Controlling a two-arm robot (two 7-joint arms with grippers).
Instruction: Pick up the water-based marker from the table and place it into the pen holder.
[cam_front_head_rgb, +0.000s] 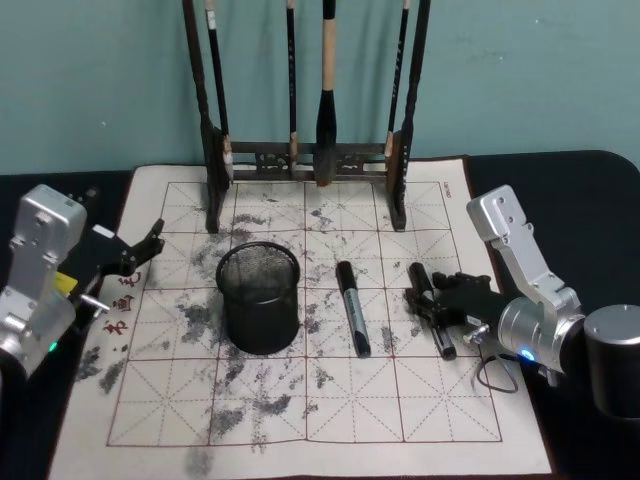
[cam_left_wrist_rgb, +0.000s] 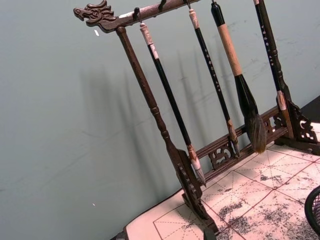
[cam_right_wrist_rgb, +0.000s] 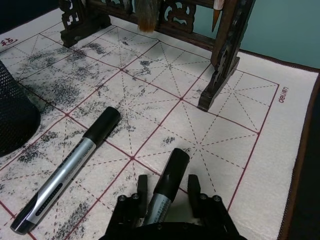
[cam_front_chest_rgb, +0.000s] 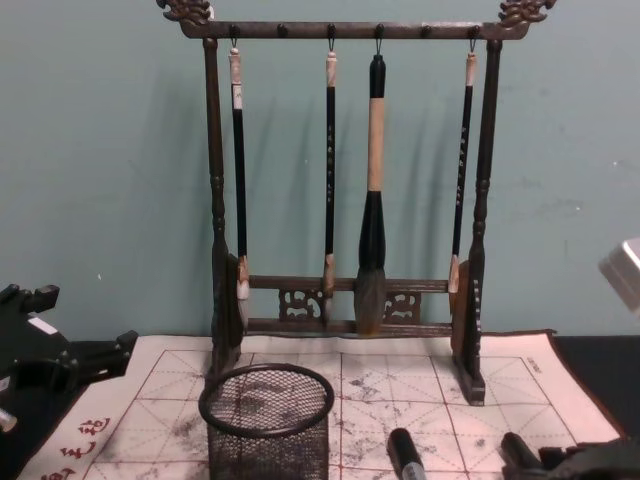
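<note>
1. Straddling the water-based marker (cam_right_wrist_rgb: 172, 167), the right gripper (cam_right_wrist_rgb: 168, 181) is sitting low over the calligraphy mat (cam_front_head_rgb: 300, 420), toward the right edge of the table (cam_front_head_rgb: 590, 200). Its fingers (cam_right_wrist_rgb: 142, 192) are standing open, one on each side of the barrel just behind the black cap, and are not clamping anything yet.
2. That marker is lying flat on the mat, with its cap pointing toward the table's far edge and the brush rack (cam_front_head_rgb: 300, 155).
3. A second marker (cam_front_head_rgb: 352, 308), silver-barrelled, is lying near it on the side toward the table's middle; the two are not touching.
4. The pen holder (cam_front_head_rgb: 258, 320) is standing upright past that second marker, nearer the middle of the table, with nothing sticking out of its rim.
5. The left gripper (cam_front_head_rgb: 140, 250) is hanging idle by the left edge of the table.
6. The grasp looks to be the step in hand, with the carry and drop not yet begun.
7. The next move is probably calling for a square squeeze on the barrel. After that comes a lift high enough to clear the other marker and the holder's rim, then a tilt toward upright before release over the opening.
</note>
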